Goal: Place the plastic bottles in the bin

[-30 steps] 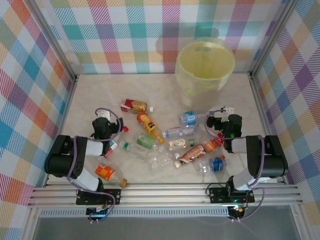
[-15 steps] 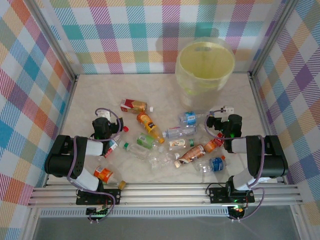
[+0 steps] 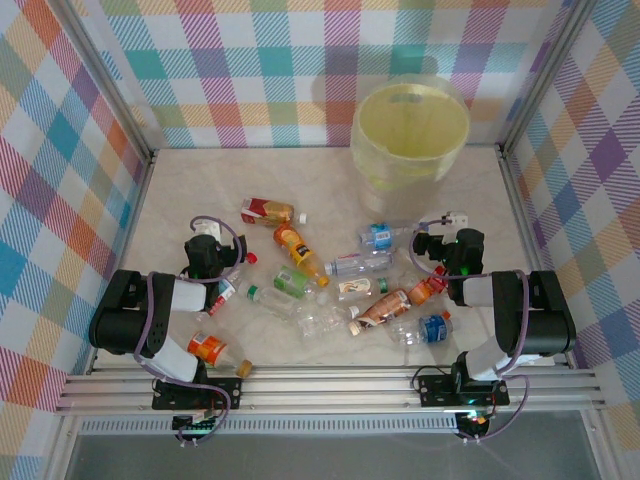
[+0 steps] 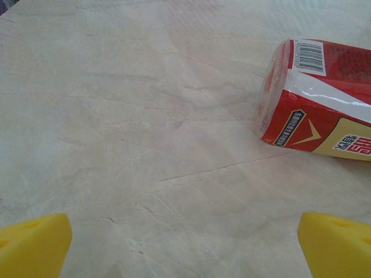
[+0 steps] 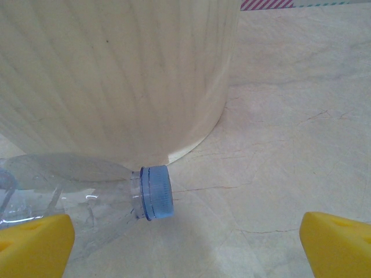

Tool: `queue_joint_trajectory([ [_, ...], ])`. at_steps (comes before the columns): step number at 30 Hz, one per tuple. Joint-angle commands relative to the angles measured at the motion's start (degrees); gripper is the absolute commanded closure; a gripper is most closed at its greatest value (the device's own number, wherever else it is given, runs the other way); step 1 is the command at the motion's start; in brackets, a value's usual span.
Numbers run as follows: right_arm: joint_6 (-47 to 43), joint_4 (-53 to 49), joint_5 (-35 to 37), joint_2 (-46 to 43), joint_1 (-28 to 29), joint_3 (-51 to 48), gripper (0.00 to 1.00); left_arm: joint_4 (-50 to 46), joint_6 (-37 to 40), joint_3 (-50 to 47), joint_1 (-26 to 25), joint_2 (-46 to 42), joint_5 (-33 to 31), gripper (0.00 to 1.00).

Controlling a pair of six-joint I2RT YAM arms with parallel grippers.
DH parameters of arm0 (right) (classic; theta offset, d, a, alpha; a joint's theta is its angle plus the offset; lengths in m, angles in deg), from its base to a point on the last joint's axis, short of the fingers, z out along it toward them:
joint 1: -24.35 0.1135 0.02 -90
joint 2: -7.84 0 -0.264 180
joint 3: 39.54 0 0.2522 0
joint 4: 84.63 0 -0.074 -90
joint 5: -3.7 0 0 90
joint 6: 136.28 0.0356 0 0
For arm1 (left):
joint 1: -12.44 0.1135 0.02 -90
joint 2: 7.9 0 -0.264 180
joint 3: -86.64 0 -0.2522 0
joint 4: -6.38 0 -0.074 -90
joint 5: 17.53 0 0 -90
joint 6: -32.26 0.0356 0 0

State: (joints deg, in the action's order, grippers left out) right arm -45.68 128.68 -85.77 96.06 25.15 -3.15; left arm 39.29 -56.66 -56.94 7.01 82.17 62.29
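A: Open or shut?
B: left gripper (image 4: 185, 249) and right gripper (image 5: 185, 246) both spread wide, empty.
A: Task stuff where?
B: plastic bottles (image 3: 297, 247) scattered mid-frame on table (image 3: 200, 180); bin (image 3: 400, 178) upper right, upright. blue-capped bottle (image 5: 93, 191) lies just beside bin wall, lower left of right wrist view.

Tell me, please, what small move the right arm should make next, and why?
Probably shift the right gripper slightly left, so the clear blue-capped bottle sits centred between its open fingers. The bottle lies on its side off to that side, overlapping one finger in the wrist view, with the bin just behind it.
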Motion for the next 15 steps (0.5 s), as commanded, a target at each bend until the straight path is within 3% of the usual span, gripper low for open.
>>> queue_joint_trajectory([
  [1, -0.16, 0.55, -1.20, -0.31, -0.27, 0.92, 0.00, 0.79, -0.20, 0.85, 0.41, -0.48, -0.47, 0.00],
  [15, 0.45, 0.75, 0.57, -5.24, -0.20, -1.26, 0.00, 2.81, -0.25, -2.35, 0.33, -4.84, -0.53, 0.00],
])
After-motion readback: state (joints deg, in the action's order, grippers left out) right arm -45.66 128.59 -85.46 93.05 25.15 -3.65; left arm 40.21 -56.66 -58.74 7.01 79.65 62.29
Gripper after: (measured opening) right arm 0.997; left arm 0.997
